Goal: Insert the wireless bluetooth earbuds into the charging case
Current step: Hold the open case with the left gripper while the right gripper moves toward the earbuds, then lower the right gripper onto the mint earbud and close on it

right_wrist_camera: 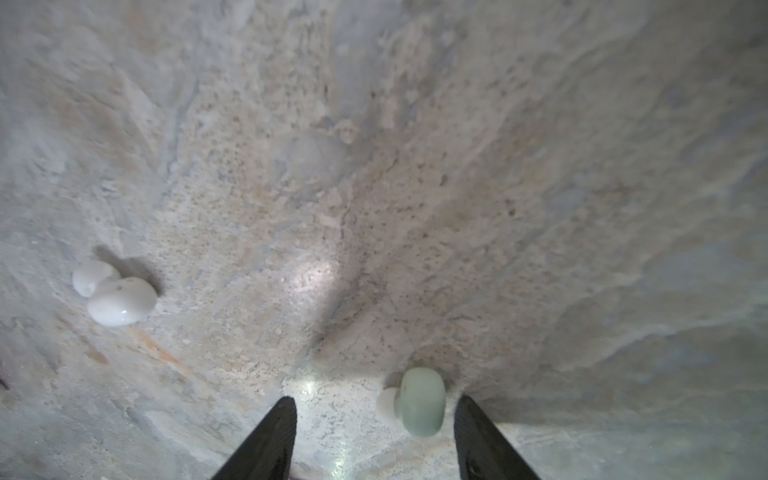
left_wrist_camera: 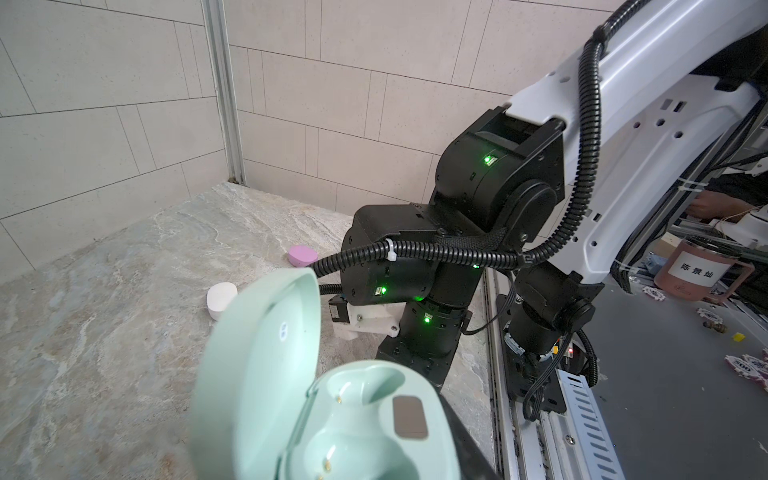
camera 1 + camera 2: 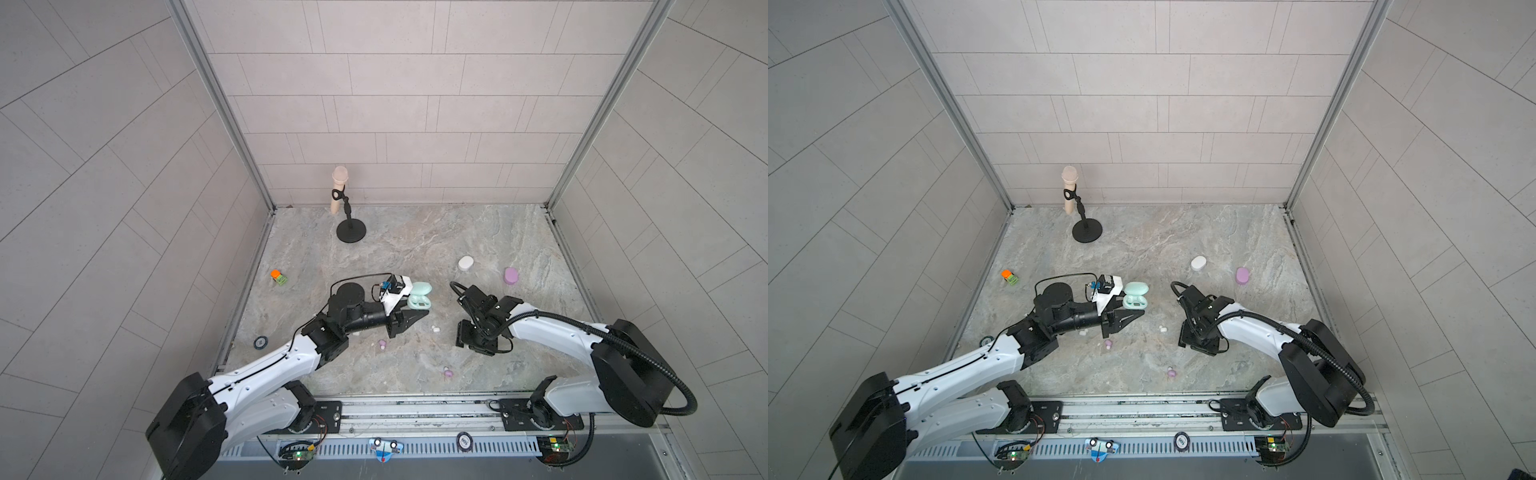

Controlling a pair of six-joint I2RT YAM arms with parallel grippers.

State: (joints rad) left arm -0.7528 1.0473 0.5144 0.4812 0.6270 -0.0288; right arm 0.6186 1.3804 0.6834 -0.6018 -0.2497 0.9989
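Observation:
My left gripper [image 3: 415, 311] is shut on the mint-green charging case [image 3: 419, 297], which it holds above the table with the lid open. In the left wrist view both sockets of the case [image 2: 357, 419] are empty, and one black finger [image 2: 469, 453] shows beside it. My right gripper [image 1: 374, 415] points down at the table with its jaws open. A mint earbud [image 1: 419, 401] lies between them, close to one finger and free of both. A white earbud [image 1: 116, 295] lies off to the side, also seen from above [image 3: 435, 328]. Two lilac earbuds [image 3: 382, 343] [image 3: 448, 372] lie nearer the front.
A shut white case [image 3: 465, 263] and a shut lilac case [image 3: 510, 275] lie at the right. A microphone on a black stand [image 3: 345, 208] is at the back wall. An orange and green toy [image 3: 278, 277] and a round chip [image 3: 260, 342] lie by the left edge.

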